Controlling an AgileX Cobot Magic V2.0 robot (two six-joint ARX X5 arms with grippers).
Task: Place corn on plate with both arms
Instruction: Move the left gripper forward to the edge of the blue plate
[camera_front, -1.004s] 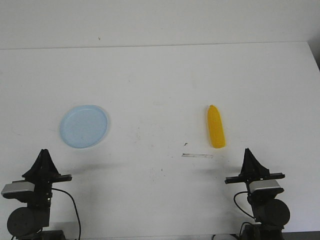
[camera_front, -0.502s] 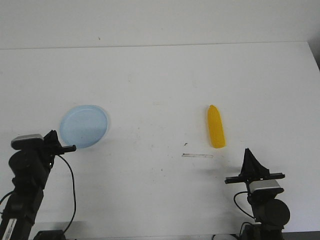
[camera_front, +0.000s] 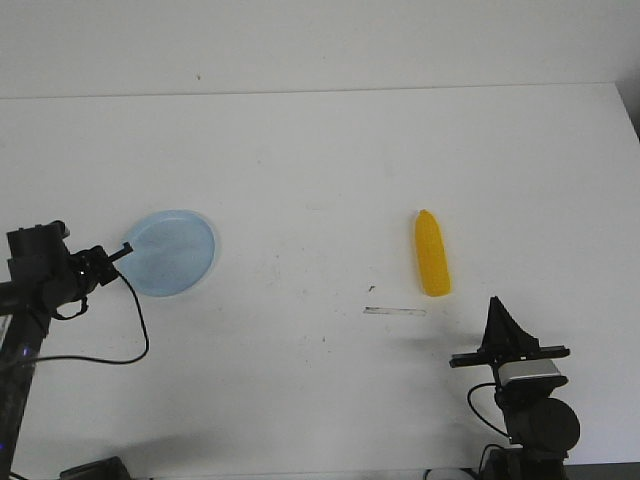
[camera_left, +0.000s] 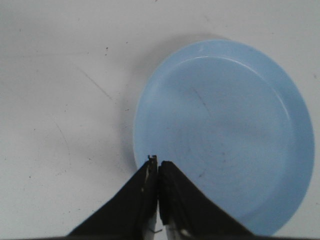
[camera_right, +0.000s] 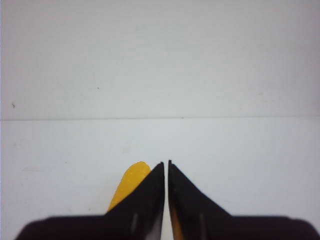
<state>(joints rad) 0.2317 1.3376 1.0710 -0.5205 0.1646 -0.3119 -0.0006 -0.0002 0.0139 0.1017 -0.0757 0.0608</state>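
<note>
Currently left gripper (camera_left: 158, 165) hangs over the plate (camera_front: 170, 252) rim, jaws pressed together, empty. Right gripper (camera_right: 166, 167) likewise closed near corn (camera_front: 432, 254). Risk: descending closed nudges the plate away.

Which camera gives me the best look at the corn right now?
The front view: the whole corn lies unobstructed on the table. The right wrist view shows only a yellow sliver behind the right tool; the left wrist view shows none.

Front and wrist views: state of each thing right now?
Pale blue round plastic plate: flat on table, empty.
Yellow plastic corn cob: lying on table, apart from plate, ungripped.
Left gripper: shut, empty, tips over plate's rim.
Right gripper: shut, empty, near the corn.
</note>
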